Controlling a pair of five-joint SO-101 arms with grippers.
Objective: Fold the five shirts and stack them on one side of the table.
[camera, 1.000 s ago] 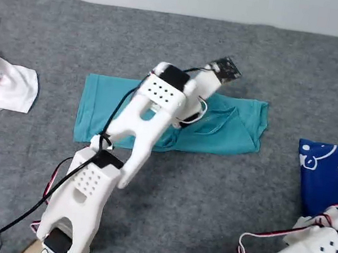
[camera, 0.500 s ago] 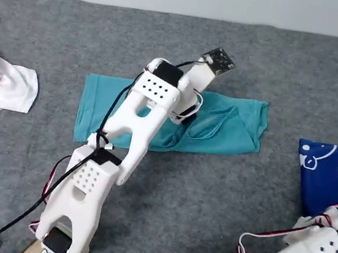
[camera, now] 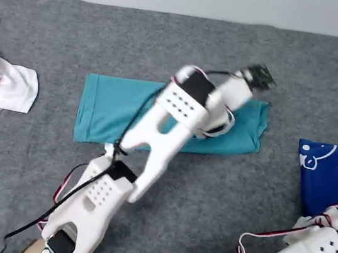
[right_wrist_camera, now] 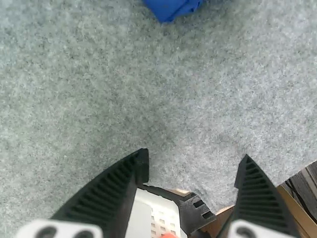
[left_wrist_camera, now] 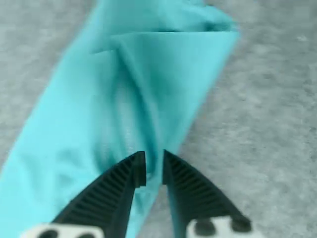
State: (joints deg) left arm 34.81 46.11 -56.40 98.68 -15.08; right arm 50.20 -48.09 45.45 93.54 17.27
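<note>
Teal shirt (camera: 108, 108) is lying folded beneath left gripper (left_wrist_camera: 153, 158), jaws nearly together, probably smoothing it. Right gripper (right_wrist_camera: 193, 158) is waiting, spread apart.

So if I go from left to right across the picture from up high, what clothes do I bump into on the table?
red and white clothes → teal shirt → blue shirt
</note>
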